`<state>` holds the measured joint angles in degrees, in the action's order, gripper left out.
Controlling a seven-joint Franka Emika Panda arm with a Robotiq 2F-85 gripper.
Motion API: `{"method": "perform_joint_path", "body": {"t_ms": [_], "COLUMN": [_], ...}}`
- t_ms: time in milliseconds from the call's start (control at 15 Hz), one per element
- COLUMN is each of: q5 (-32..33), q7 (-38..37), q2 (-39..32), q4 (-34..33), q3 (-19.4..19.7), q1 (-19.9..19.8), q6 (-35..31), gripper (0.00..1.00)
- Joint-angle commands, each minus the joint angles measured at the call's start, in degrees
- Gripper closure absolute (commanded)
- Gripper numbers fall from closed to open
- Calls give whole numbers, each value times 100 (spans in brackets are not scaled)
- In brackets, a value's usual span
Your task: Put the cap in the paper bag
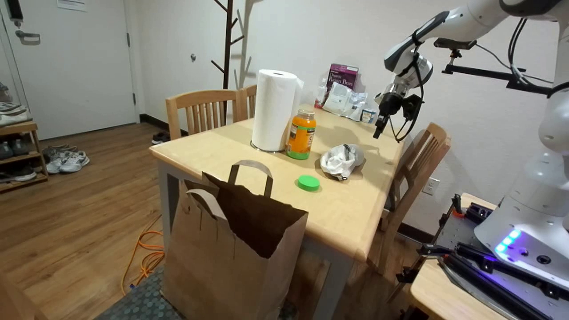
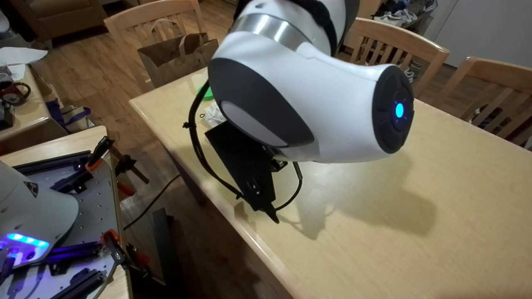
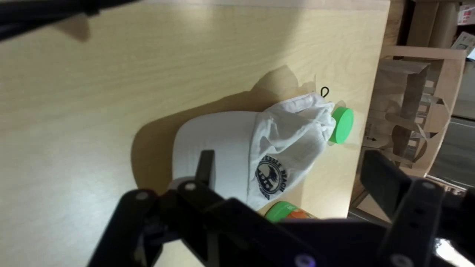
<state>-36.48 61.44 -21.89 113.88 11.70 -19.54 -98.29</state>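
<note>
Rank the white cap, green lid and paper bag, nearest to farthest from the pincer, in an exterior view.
1. White cap, on the table, lower than the pincer.
2. Green lid, on the table between cap and bag.
3. Paper bag, beyond the table's edge.

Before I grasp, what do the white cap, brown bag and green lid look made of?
White cap: matte fabric, perhaps cotton; much of it slumps in soft wrinkles.
Brown bag: apparently matte paper, with crisp fold lines and an uneven rim.
Green lid: probably smooth plastic, given its even color and clean round edge.
</note>
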Motion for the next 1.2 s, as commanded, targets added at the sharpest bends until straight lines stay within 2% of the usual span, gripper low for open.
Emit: {"method": "perform_joint_path", "body": {"t_ms": [0, 200, 467, 667, 867, 1133], "q5": [-440, -702, -619, -472, -542, -540], "q7": [718, 1031, 702, 619, 975, 737], "q2": [-586, -1244, -1762, -1592, -1377, -1413], "q4": [-625, -1163, -1588, -1594, -1657, -1790], "q3": [-336, -488, -425, -328, -421, -330], "q1": [-271, -359, -385, -316, -386, -355], "q6": [642, 1284, 1622, 1385, 1524, 1366], "gripper": [0, 0, 0, 0, 0, 0]}}
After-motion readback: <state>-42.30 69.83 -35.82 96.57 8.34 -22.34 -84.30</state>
